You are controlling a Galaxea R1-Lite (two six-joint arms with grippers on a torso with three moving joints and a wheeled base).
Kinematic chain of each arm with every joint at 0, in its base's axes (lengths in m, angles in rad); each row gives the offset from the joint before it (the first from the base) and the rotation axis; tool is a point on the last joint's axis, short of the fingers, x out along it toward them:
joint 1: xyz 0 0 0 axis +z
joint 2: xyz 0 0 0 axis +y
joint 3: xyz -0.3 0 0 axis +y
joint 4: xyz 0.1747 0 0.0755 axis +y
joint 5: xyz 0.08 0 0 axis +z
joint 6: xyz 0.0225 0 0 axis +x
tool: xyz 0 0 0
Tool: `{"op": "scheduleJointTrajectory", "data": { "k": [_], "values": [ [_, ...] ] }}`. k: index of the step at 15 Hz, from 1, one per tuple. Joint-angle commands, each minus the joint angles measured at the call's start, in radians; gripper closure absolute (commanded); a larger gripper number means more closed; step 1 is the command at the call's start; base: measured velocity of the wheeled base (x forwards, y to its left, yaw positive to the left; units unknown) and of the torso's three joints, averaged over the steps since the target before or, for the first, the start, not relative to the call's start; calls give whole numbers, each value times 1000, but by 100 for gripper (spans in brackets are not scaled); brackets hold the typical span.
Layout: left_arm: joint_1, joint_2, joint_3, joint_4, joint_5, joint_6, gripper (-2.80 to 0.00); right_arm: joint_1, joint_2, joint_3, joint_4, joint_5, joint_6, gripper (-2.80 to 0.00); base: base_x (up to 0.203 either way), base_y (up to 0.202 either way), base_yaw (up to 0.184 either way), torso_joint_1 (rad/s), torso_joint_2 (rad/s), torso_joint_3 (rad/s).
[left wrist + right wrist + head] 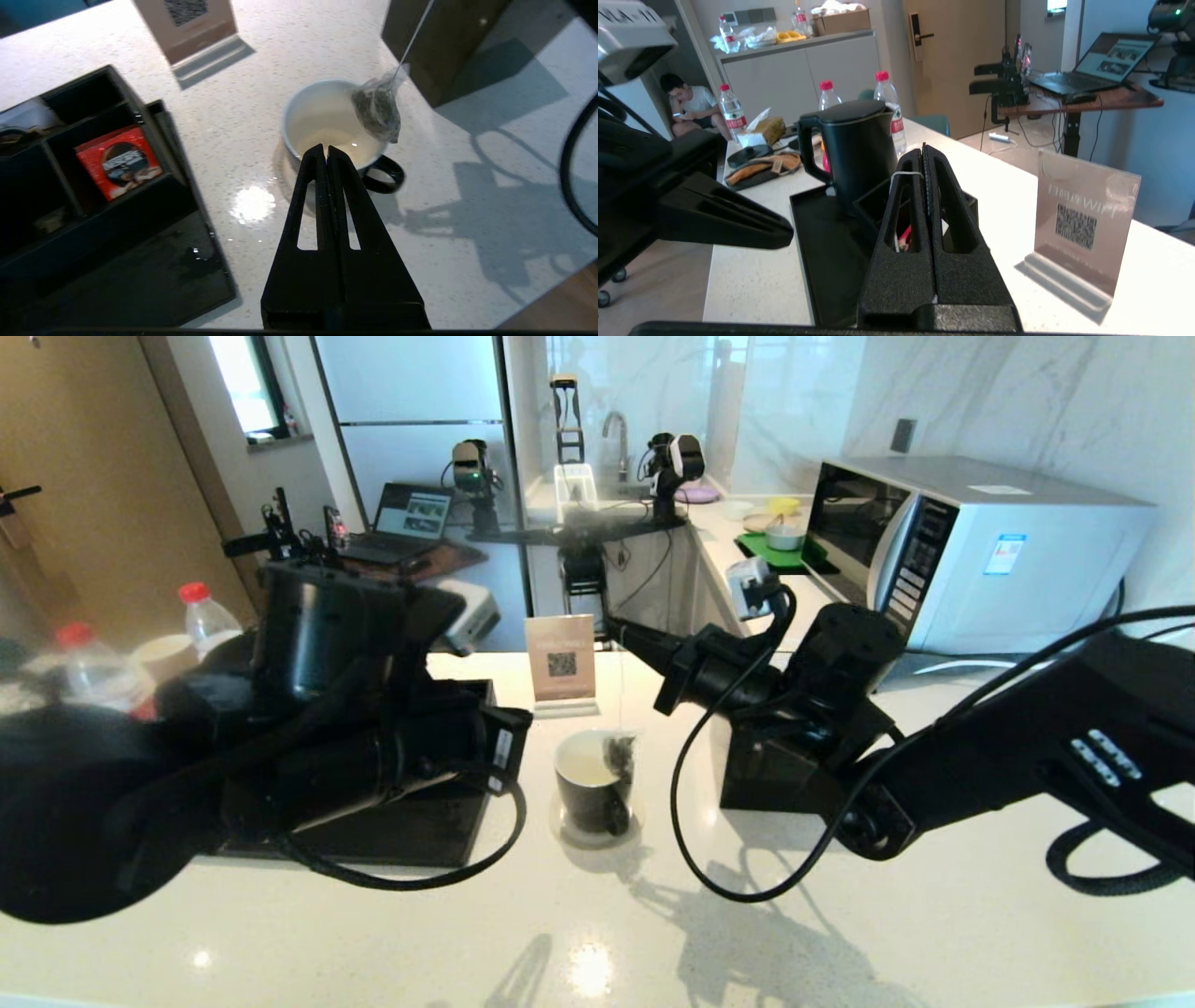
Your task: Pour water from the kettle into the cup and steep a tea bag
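Note:
The black cup (593, 789) with a white inside stands on a coaster mid-counter and holds pale water (327, 133). A tea bag (619, 753) hangs on its string at the cup's rim (377, 109), on the handle side; I cannot tell whether it touches the water. My right gripper (923, 150) is above the cup, shut on the string, which loops over one finger (903, 173). My left gripper (326, 149) hovers beside the cup, shut on nothing. The black kettle (313, 625) stands upright on the tray (857, 144).
A black tray (140, 280) and an organizer with a red sachet (119, 161) lie left of the cup. A QR sign (560, 663) stands behind it. A black box (775, 775) sits to the right, a microwave (971, 555) beyond. Bottles (207, 616) and a paper cup (168, 658) are far left.

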Motion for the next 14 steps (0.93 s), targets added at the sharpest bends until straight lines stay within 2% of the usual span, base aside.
{"op": "scheduleJointTrajectory", "data": {
  "k": [1, 6, 10, 14],
  "values": [
    [43, -33, 60, -46, 1, 0, 0, 2, -3, -20, 4, 4, 1, 0, 0, 0, 0, 0, 0, 0],
    [91, -91, 212, -172, 2, -1, 0, 1, -1, -43, 26, 4, -1, 0, 0, 0, 0, 0, 0, 0],
    [179, -128, 338, -325, 3, 2, 0, 1, -1, -68, 57, 4, -4, 0, 0, 0, 0, 0, 0, 0],
    [275, -181, 471, -423, -3, 70, 0, 1, 2, -110, 94, 4, -11, 0, 0, 0, 0, 0, 0, 0]
  ]
}}
